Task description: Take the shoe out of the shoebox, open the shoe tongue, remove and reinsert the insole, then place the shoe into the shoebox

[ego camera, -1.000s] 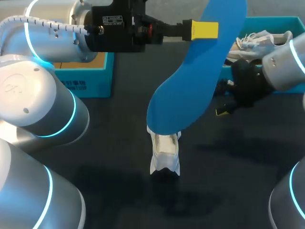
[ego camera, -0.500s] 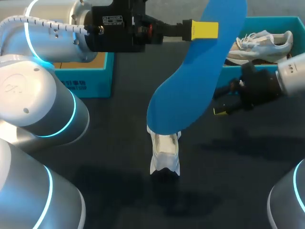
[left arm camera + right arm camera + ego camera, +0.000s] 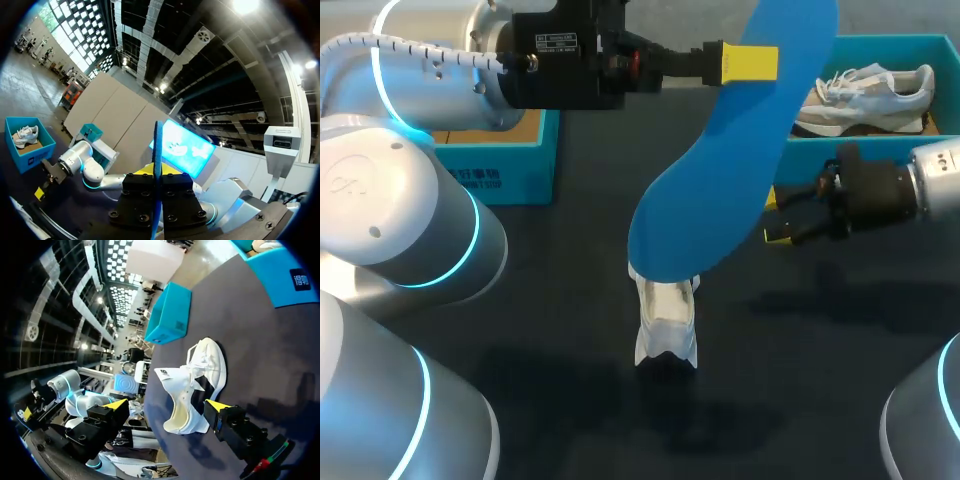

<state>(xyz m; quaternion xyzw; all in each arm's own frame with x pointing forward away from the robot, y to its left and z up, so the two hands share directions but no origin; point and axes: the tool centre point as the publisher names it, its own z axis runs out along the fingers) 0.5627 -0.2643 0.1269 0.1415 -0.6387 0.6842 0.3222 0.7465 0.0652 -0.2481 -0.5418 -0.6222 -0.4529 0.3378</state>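
A large blue insole (image 3: 720, 170) hangs in the air above the table, and my left gripper (image 3: 760, 62) is shut on its upper part. The left wrist view shows the insole (image 3: 156, 145) edge-on between that gripper's (image 3: 156, 172) fingers. Below it a white shoe (image 3: 667, 325) stands on the dark table. My right gripper (image 3: 775, 218) is open, just right of the insole and in front of the teal shoebox (image 3: 890, 40). In the right wrist view the white shoe (image 3: 195, 385) lies ahead of the open right gripper (image 3: 167, 405), untouched.
A second, grey-and-white shoe (image 3: 865, 92) lies inside the shoebox at the back right. Another teal box (image 3: 510, 165) stands at the back left, also in the right wrist view (image 3: 170, 315). My left arm's big joints fill the near left.
My right arm has swung down and away from the shoebox, uncovering the shoe inside it; its gripper stays near the same spot. The left arm and insole have not moved.
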